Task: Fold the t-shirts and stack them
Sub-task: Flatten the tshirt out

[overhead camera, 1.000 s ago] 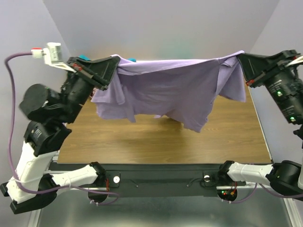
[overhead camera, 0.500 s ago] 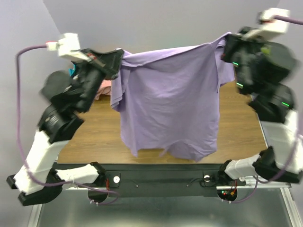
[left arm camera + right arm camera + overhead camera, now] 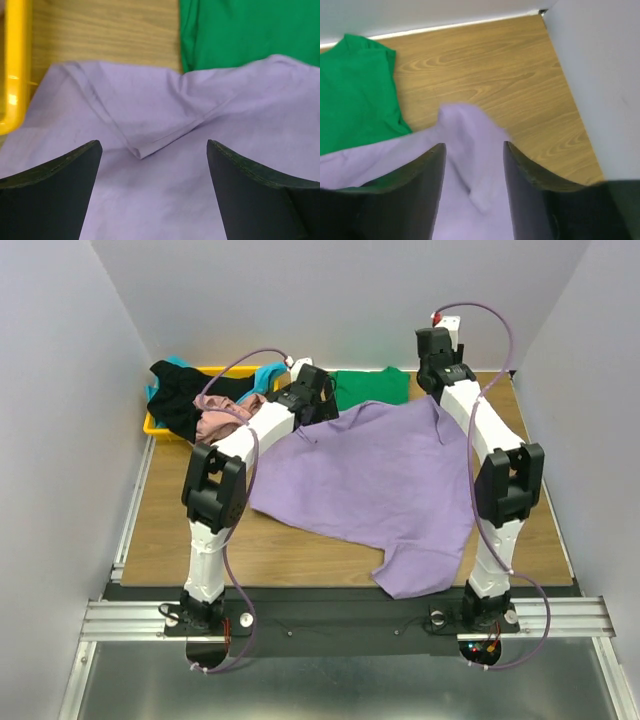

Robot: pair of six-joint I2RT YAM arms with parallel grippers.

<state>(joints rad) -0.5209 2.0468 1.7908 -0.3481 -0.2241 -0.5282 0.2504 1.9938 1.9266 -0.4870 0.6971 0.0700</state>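
Start at the point farthest from the green t-shirt [image 3: 370, 387]: the purple t-shirt [image 3: 370, 480] lies spread on the table [image 3: 300, 550] on its near side, skewed, with one flap [image 3: 415, 575] reaching the table's near edge. If you drag the cloth any nearer, that flap is likely to slide over the edge and pull the rest with it. Closer to the green t-shirt, the purple cloth is not flat. A folded-over hem [image 3: 165, 137] sits right under the left gripper [image 3: 152, 150], whose jaws stand wide apart with nothing between them. Close there and you probably pinch two layers and lock the crease into the fold. On the green t-shirt's right side, the right gripper [image 3: 473, 147] has its jaws partway apart with a purple corner bunched on the table below them. It is loose rather than pinched, so lifting now should not snag the corner or tug the shirt crooked. The purple far edge touches or laps the green t-shirt, so a low grab could catch both and disturb it. Left of the green t-shirt, the yellow tray [image 3: 150, 425] holds the black [image 3: 180, 400], pink [image 3: 225, 415] and teal [image 3: 268, 372] shirts heaped over its rim, and a wide swing of the left arm could hook them.
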